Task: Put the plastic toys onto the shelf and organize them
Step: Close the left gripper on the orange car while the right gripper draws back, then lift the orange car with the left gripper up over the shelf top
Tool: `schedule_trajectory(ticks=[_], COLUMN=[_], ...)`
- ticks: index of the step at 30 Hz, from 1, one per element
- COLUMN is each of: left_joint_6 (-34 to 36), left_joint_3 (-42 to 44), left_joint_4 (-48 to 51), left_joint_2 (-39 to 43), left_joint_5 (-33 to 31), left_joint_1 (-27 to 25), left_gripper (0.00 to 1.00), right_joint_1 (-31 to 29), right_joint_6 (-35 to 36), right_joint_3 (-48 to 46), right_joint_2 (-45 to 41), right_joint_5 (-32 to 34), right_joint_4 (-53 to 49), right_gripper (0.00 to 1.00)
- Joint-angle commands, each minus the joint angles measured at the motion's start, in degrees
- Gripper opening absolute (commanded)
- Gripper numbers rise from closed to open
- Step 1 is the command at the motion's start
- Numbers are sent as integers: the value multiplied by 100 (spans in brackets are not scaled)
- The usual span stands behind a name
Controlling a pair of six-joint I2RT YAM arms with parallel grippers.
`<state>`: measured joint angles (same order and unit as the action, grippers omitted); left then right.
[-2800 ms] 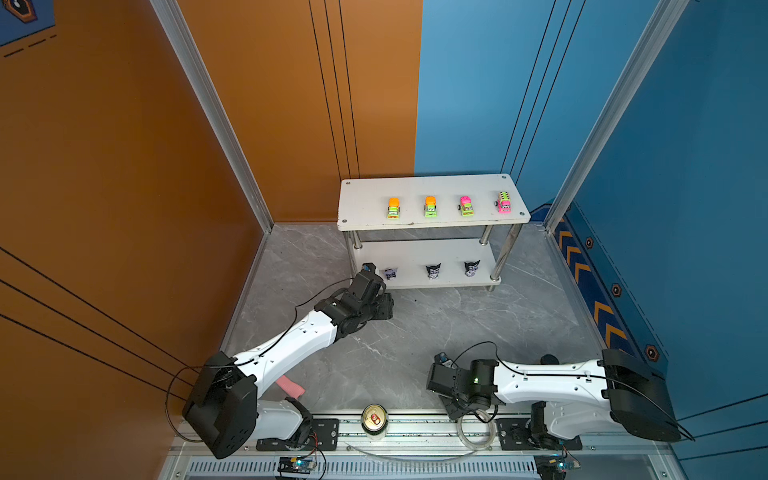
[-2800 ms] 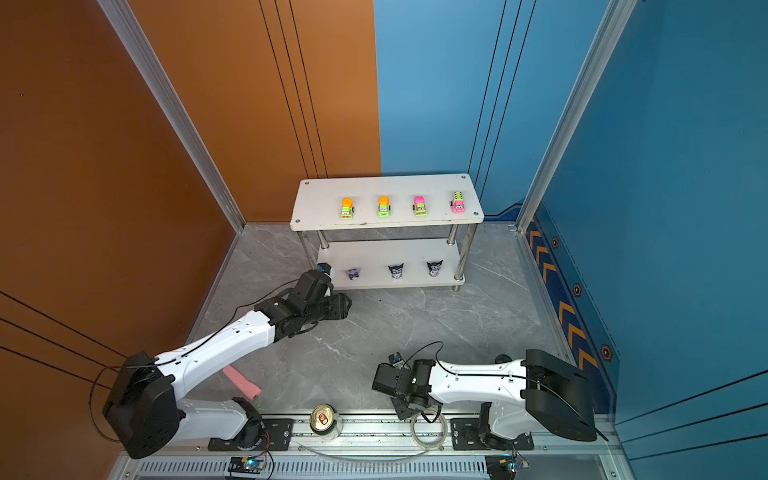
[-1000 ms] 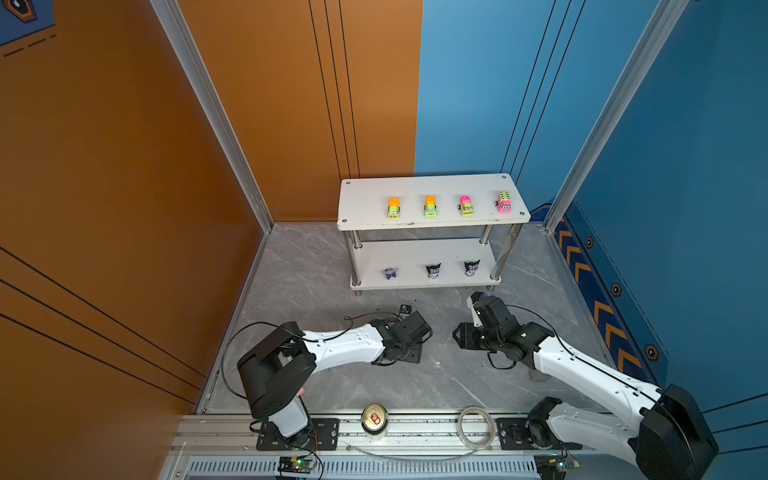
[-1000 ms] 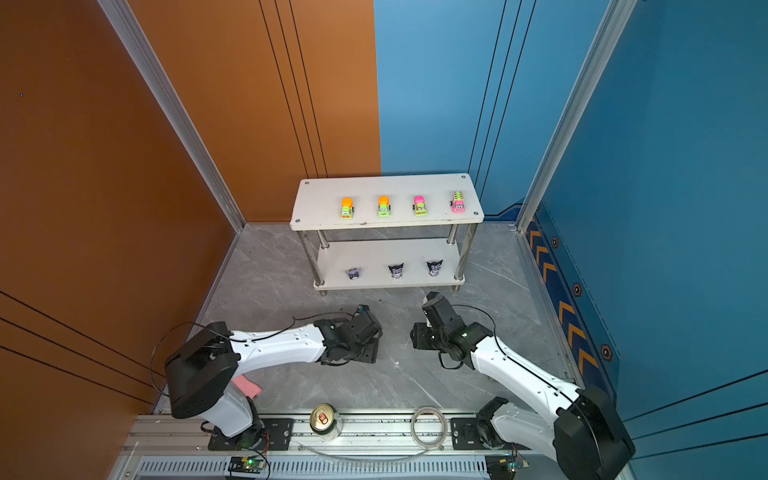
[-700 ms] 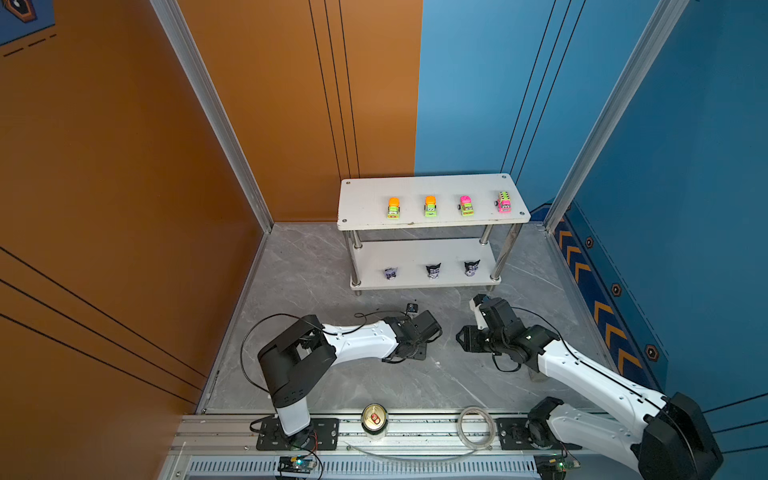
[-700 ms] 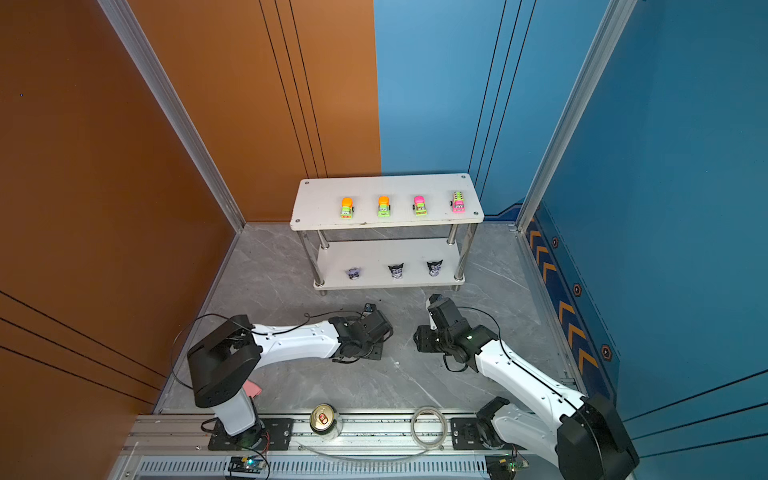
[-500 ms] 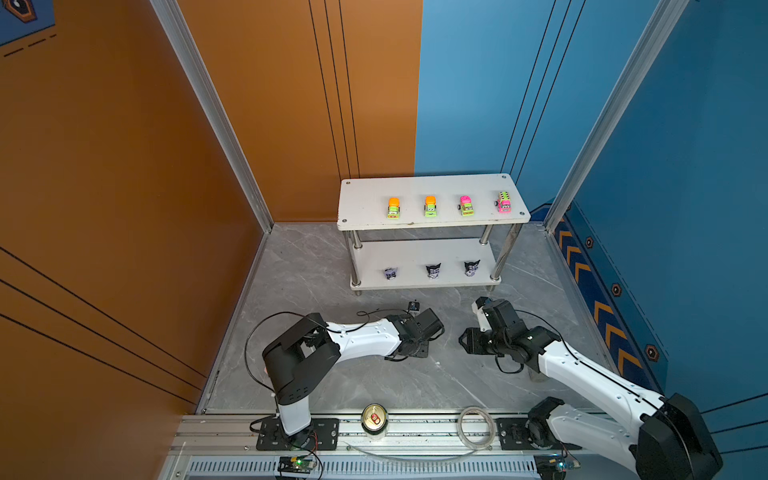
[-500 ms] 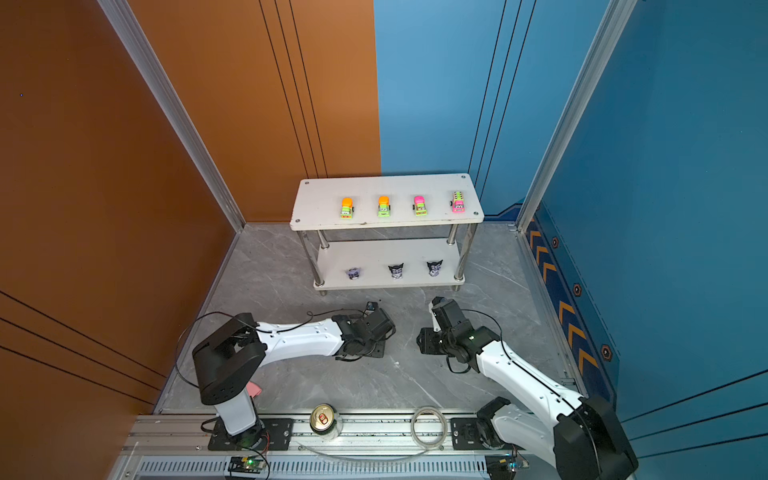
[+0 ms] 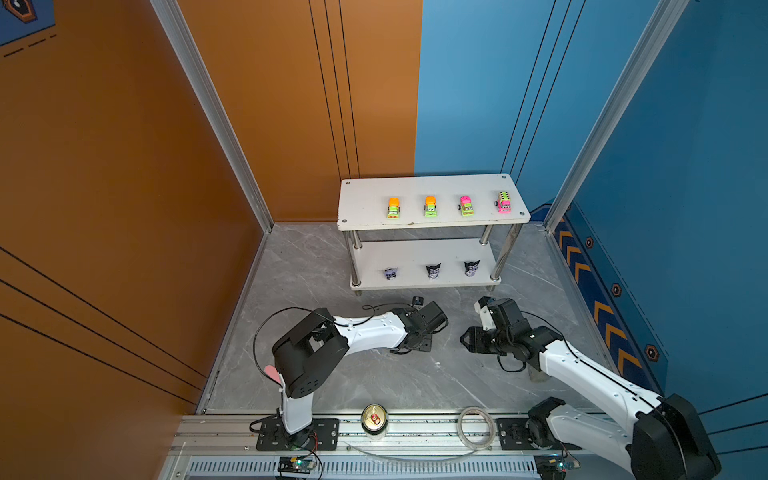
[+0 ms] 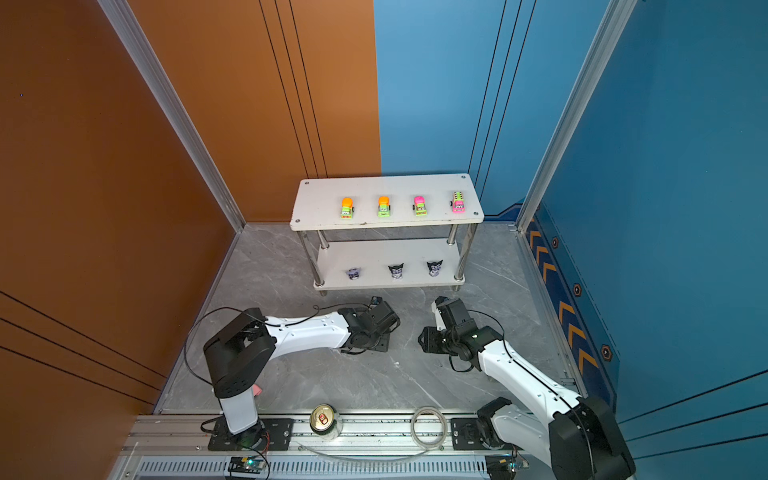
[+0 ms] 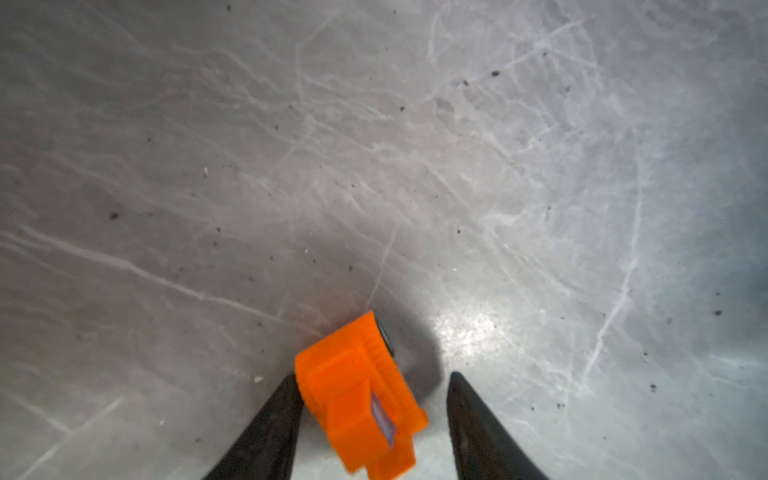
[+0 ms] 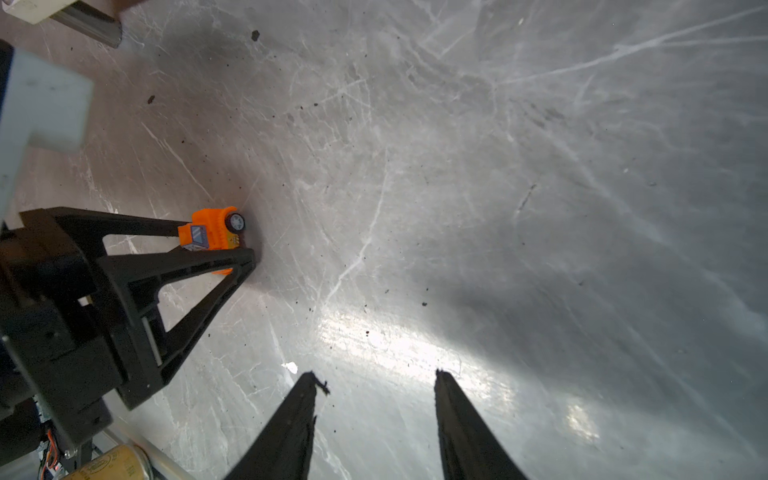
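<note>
An orange toy car (image 11: 361,395) lies tilted on the grey floor between the fingers of my left gripper (image 11: 372,375). It touches one finger, with a clear gap to the other, so the gripper is open. The right wrist view shows the same car (image 12: 212,230) between those black fingers (image 12: 183,262). My right gripper (image 12: 376,373) is open and empty, low over the floor facing the left one. In both top views the car is hidden under the left gripper (image 9: 417,345). The white shelf (image 9: 361,199) holds several neon cars (image 9: 430,206) on top and three figurines (image 9: 433,271) below.
A gold-topped can (image 9: 374,419) and a clear tape ring (image 9: 476,426) sit on the front rail. A small dark bit (image 9: 417,300) lies on the floor before the shelf. Orange and blue walls enclose the floor. A shelf leg (image 12: 89,25) shows in the right wrist view.
The left arm has swung from the shelf's lower tier down to the middle floor, creeping right. The right arm has come from the front rail to face it.
</note>
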<state>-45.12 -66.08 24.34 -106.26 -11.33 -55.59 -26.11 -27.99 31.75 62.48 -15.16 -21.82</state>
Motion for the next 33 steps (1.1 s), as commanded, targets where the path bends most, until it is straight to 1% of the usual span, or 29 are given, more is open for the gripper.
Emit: schedule_trajectory(ticks=[1,5,11,14,17,19,23,25,27,28,30,31,33], left_joint_6=[168,256,310,328,382,457,536,619,816,946,1228,1457,1908], left_joint_3=[-261,-465,-582,-572,-551,-585,-739,-940,-1246,-1473,-1982,-2277,-2883], left_joint_4=[195,285,441,645,1013,1406,2251,2627,2877,3008,3193,3229,3292], left_joint_2=[-156,-246,-191,41,544,1045,2159,2714,3063,3159,3182,3129,2935], left_joint_5=[-36,5,33,-43,-294,-613,-1528,-2039,-2467,-2707,-2968,-3181,-3372], left_joint_1=[41,46,4,-38,-117,-147,-145,-156,-128,-89,-11,26,127], left_gripper=[47,37,28,23,22,23,23,23,23,23,23,23,25], right_joint_1=[60,105,151,159,157,165,155,155,159,156,158,159,159], right_joint_6=[136,136,129,127,126,118,96,83,83,83,83,83,87], right_joint_3=[-89,-126,-134,-134,-141,-150,-151,-147,-142,-137,-134,-134,-124], right_joint_2=[80,58,33,76,120,165,279,331,357,359,358,359,336], right_joint_5=[-141,-154,-197,-232,-255,-281,-347,-386,-409,-414,-411,-409,-396], right_joint_4=[80,107,121,135,150,159,221,253,260,263,264,262,247], right_gripper=[48,48,48,48,48,49,48,48,48,48,48,48,48])
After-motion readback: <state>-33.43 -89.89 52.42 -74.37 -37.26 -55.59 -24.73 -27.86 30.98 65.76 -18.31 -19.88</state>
